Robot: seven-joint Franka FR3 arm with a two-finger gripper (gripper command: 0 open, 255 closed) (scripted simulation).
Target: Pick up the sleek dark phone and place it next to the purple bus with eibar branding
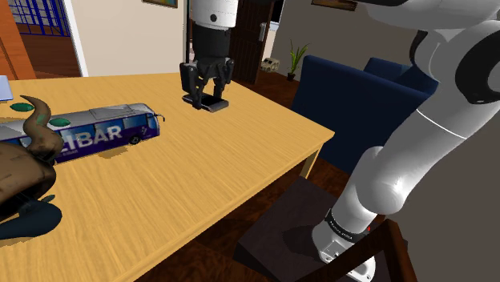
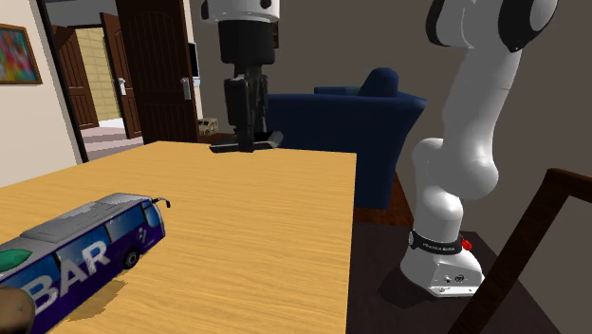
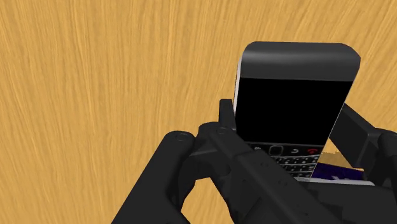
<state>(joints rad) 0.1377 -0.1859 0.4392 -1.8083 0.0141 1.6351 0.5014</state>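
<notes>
over the far part of a light wooden table (image 1: 228, 180), a black two-finger gripper (image 1: 208, 93) points straight down from a white arm. it is clenched on a dark phone (image 1: 211, 103), one finger against each long side. the phone lies flat, face up, low over the wood; whether it touches the table cannot be told. from the wrist view the phone (image 3: 289, 83) has a black screen, a grey band at one end and a small keypad at the end between the fingers (image 3: 222, 137).

a purple bus (image 1: 100, 132) stands on its wheels well apart from the phone, nearer and toward the shoulder view's left. it has a grey roof, and white letters reading "ibar" show on its side. a brown horned figure (image 1: 24, 156) stands just beside the bus at the shoulder view's left edge and covers the bus's end there.

beyond the table's right edge is a dark blue sofa (image 1: 352, 104). in the second exterior view a dark wooden door (image 2: 152, 66) stands far behind the table.
</notes>
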